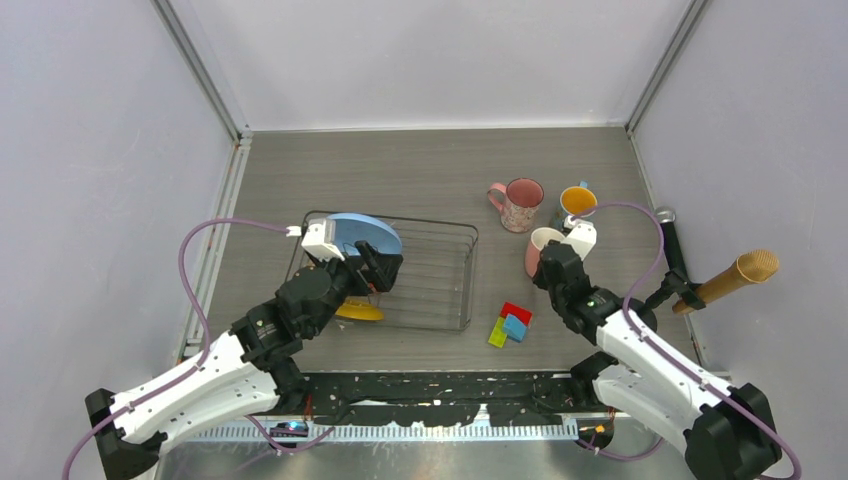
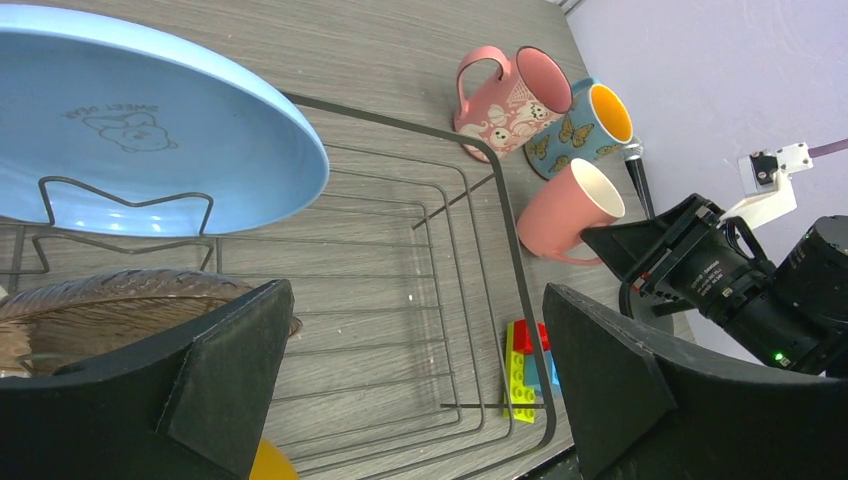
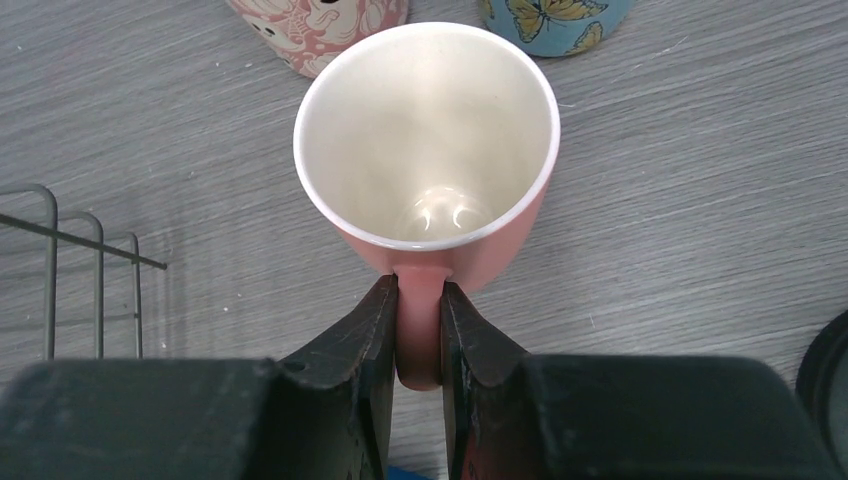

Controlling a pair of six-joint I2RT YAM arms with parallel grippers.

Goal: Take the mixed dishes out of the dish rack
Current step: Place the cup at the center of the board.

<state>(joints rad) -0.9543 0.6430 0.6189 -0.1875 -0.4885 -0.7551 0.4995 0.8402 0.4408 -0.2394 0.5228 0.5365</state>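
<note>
Lying under both arms, one grey wood-grain surface (image 1: 430, 170) carries everything. One dish rack (image 1: 471, 280), a dark wire basket, sits directly below the left end effector (image 1: 378, 268), whose fingers (image 2: 230, 370) are spread wide apart with nothing between them.

Three dishes are in the rack. The light blue plate (image 1: 370, 232) stands on edge in a wire holder just beyond the left end effector, on its far side. The smaller yellow plate (image 1: 358, 312) lies close against the left end effector on its near side; in the left wrist view one finger partly hides it, and a brown dish is between it and the blue plate.

Three mugs stand outside the rack, off to the right of the left end effector and grouped around the right one. The right end effector (image 3: 420, 300) is clenched on the handle of the plain salmon mug (image 3: 430, 130), which is upright with its mouth up; whether its base touches the surface I cannot tell. The speckled pink mug (image 1: 520, 205) is just beyond the right end effector and to its left, and the blue mug with orange inside (image 1: 577, 203) is just beyond it to the right, both upright.

Three small blocks, one red (image 1: 516, 312), one blue (image 1: 514, 327) and one green (image 1: 497, 333), touch each other on the surface, near and to the left of the right end effector, just beside the rack's right rim.
</note>
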